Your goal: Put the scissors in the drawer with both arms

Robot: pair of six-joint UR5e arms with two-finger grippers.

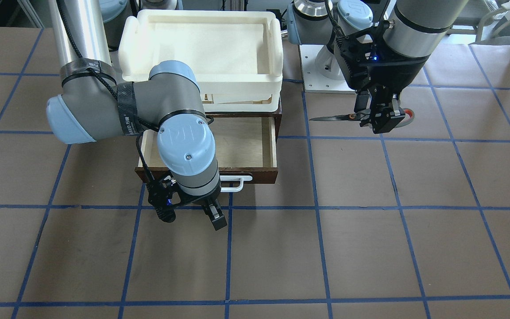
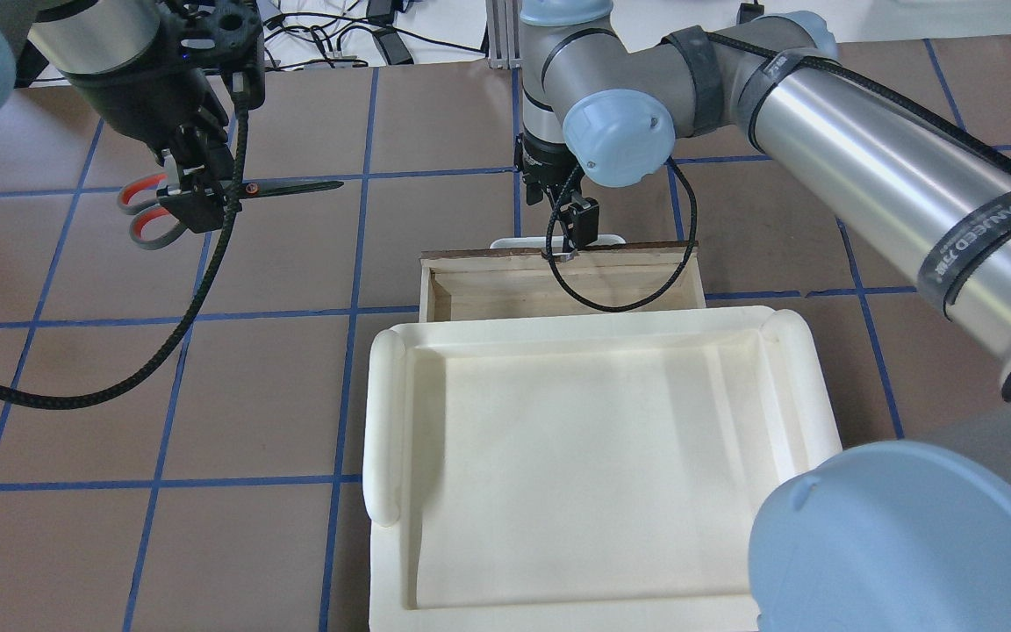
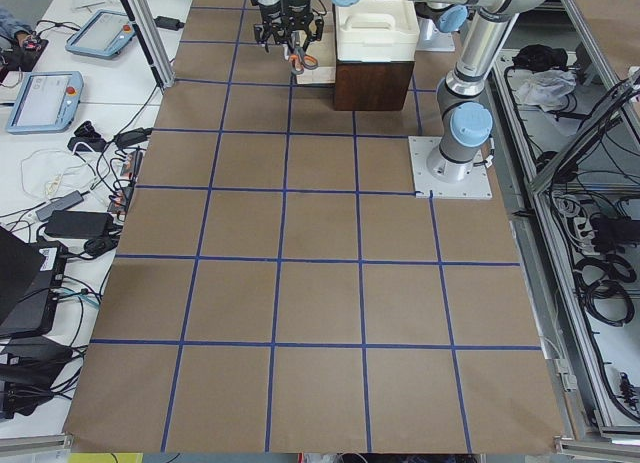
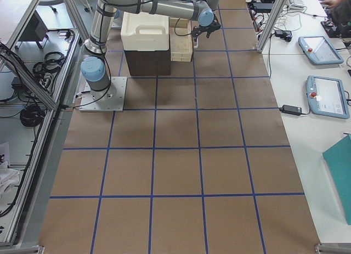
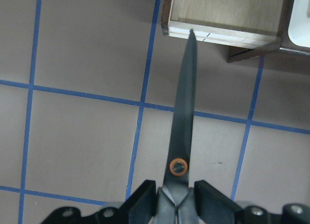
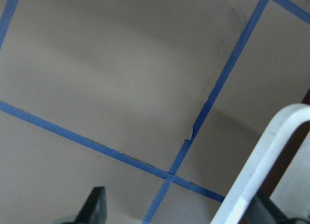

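**Item 1, upper left of the overhead view: left gripper (image 2: 200,200).** The jaws are clamped on the scissors (image 2: 282,186) just behind the orange pivot. The grey and orange-red loops stick out to the left. The closed blades lie level and point right, towards the drawer. The pair appears to be held clear of the table (image 2: 277,395), well apart from the drawer.

**Item 2, centre: drawer (image 2: 488,298).** It is pulled out from under the white tray (image 2: 387,421). Its pale floor shows only as a narrow band between the front board and the tray's edge.

**Item 3, upper centre: right gripper (image 2: 571,233).** It sits at the white bar handle (image 2: 514,240). In the wrist view the jaws stand wide and the bar lies near one finger, not pinched. A loop of black cable (image 2: 620,303) hangs over the drawer's opening.

**Handling note (judgement).** The step in hand is opening the drawer with the right gripper, before carrying the scissors across.
- Keep the blades along the drawer's long side, since the open band is narrow.
- Bring the tip in above the left wall rather than into it.
- Stay left of the cable loop.
- Lower the scissors close to the floor before letting go, so they neither bounce nor slide under the tray.
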